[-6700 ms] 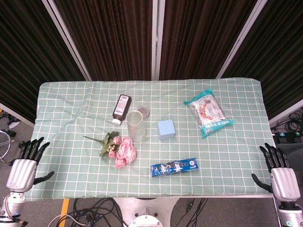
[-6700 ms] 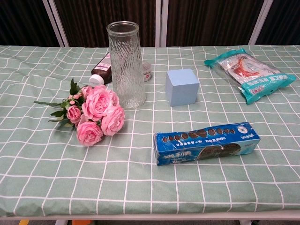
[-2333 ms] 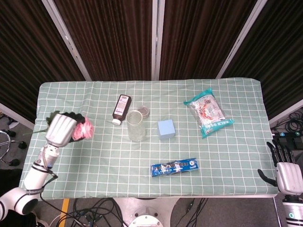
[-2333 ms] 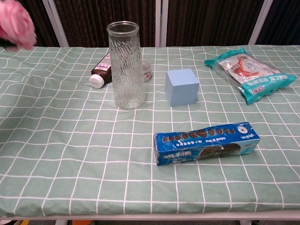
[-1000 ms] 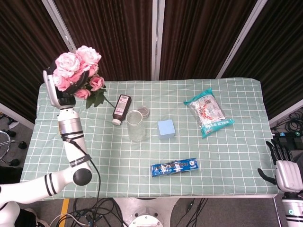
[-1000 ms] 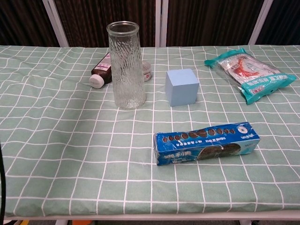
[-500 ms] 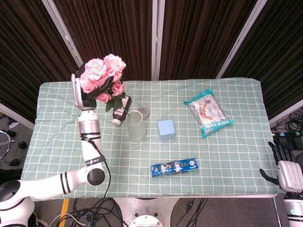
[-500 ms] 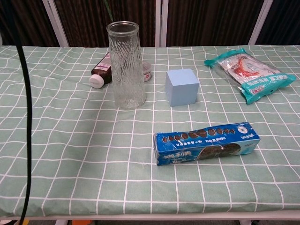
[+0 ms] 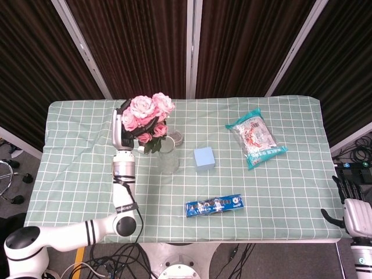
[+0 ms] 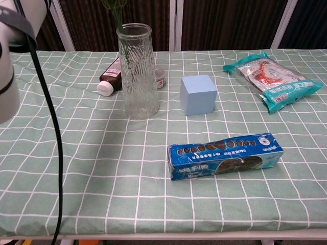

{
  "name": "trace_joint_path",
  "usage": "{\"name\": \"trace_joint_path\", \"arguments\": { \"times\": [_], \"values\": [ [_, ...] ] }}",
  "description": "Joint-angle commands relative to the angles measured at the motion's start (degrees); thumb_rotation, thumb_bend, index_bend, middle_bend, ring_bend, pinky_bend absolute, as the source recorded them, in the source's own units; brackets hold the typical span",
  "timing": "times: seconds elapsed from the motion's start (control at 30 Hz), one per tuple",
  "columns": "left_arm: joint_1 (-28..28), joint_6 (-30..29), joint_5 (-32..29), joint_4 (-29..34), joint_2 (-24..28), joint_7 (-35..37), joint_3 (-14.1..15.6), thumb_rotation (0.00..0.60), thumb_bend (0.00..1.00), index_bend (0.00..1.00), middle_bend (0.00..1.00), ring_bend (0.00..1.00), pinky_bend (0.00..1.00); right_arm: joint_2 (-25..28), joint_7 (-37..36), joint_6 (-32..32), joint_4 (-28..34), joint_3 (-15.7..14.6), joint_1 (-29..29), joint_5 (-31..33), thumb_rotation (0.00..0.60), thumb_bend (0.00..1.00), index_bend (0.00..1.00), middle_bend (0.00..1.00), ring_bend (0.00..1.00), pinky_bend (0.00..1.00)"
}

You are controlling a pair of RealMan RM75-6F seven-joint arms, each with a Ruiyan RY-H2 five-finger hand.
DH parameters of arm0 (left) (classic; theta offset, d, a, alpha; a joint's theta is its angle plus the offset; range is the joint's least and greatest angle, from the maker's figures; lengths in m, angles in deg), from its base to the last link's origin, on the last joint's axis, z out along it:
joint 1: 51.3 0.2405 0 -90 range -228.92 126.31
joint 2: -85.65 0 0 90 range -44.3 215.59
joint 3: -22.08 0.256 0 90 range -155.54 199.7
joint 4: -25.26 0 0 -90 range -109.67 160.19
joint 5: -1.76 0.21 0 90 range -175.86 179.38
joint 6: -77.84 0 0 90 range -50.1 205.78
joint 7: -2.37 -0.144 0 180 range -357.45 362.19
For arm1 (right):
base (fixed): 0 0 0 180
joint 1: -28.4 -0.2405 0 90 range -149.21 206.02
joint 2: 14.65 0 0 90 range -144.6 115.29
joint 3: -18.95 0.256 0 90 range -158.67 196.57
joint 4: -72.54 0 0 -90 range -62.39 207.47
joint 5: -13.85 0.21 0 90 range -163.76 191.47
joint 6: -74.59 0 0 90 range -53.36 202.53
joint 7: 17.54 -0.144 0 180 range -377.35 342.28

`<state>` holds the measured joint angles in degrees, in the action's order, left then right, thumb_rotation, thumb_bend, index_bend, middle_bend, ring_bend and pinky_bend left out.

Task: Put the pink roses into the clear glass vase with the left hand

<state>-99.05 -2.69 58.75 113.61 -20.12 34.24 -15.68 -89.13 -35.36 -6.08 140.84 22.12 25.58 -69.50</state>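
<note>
**Inspector:** Your left robot hand [image 9: 122, 131] grips the pink roses [image 9: 145, 114] by the stems, blooms up. Over the last second it has swung in from the far left corner of the bench [image 9: 75, 174] towards the middle. The bunch now hangs just above and to the left of the clear glass vase [image 9: 167, 154].

**Operator:** Are the stems in yet?

**Inspector:** Not that I can confirm. From the chest view, green stems [image 10: 115, 11] show at the top edge, right over the vase's rim on its left side. Whether a tip has crossed the mouth, I cannot tell. The vase itself has not shifted and stands upright, with the brown bottle [image 10: 111, 76] just behind it and the blue cube [image 10: 199, 94] beside it.

**Operator:** So what does that leave me?

**Inspector:** In my judgement the carry is nearly finished; you need a small shift towards the right, then a straight lowering. Watch the rim: a stem catching on it could tip the vase towards the bottle.

**Operator:** And the other side?

**Inspector:** Your right robot hand [image 9: 352, 212] sits off the near right corner, fingers apart, holding nothing.
</note>
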Motion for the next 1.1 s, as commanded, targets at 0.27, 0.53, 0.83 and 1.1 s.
{"name": "trace_joint_path", "arguments": {
  "times": [0.27, 0.53, 0.83, 1.1],
  "values": [
    [3.2, 3.9, 5.4, -0.1, 0.9, 3.9, 4.8, 0.600, 0.12, 0.04, 0.03, 0.09, 0.23, 0.1, 0.6, -0.1, 0.5, 0.0, 0.0, 0.0, 0.600, 0.14, 0.00, 0.00, 0.00, 0.00],
    [7.1, 3.2, 6.7, 2.3, 3.5, 4.0, 6.0, 0.600, 0.11, 0.03, 0.00, 0.05, 0.19, 0.1, 0.9, 0.2, 0.9, 0.0, -0.2, -0.2, 0.600, 0.14, 0.00, 0.00, 0.00, 0.00],
    [14.3, 2.9, 6.9, 3.2, 9.2, 6.8, 8.2, 0.600, 0.11, 0.03, 0.01, 0.05, 0.19, 0.4, 1.5, 0.1, 1.9, -0.1, -0.6, -0.9, 0.600, 0.14, 0.00, 0.00, 0.00, 0.00],
    [20.7, 4.4, 5.8, -1.9, 14.6, 9.6, 10.4, 0.600, 0.11, 0.03, 0.03, 0.05, 0.19, 0.9, 2.7, -0.3, 3.1, 0.0, -0.7, -1.1, 0.600, 0.14, 0.00, 0.00, 0.00, 0.00]
  ]
}}
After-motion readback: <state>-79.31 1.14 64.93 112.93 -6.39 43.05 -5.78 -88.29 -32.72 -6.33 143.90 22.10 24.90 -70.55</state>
